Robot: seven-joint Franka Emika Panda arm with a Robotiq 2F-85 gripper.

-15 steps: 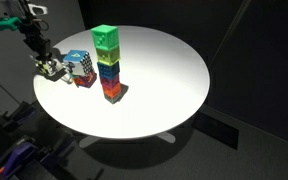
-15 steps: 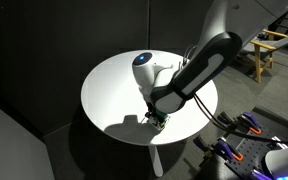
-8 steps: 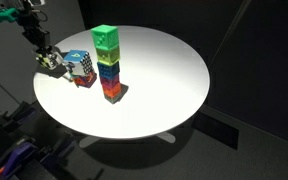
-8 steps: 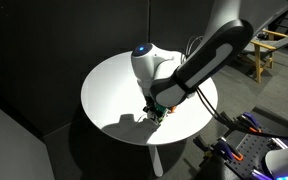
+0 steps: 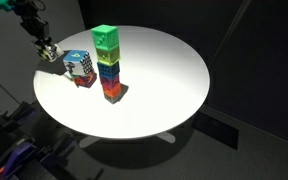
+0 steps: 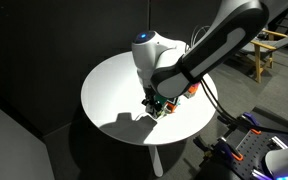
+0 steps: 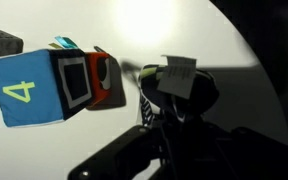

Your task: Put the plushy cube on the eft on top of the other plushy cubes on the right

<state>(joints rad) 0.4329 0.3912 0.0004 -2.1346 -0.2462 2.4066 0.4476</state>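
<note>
The plushy cube (image 5: 48,53) hangs off the surface (image 5: 164,80), pinched in the end effector (image 5: 46,50). In the wrist view it is a small dark lump with a pale tag (image 7: 180,76) between the fingers, so I cannot tell how deep the grip sits. It is near the other plushy cubes (image 5: 79,65), on the side facing away from the green-topped tower (image 5: 107,62), and roughly level with their blue top. The tower stands just beside those cubes on the far side.

The risk I see is height. If the carry goes sideways from here, the cube or the fingers could clip the blue block's edge and shove it into the tower. Soft cubes also squash, so a release made off-centre or from too high could let it roll off.
</note>
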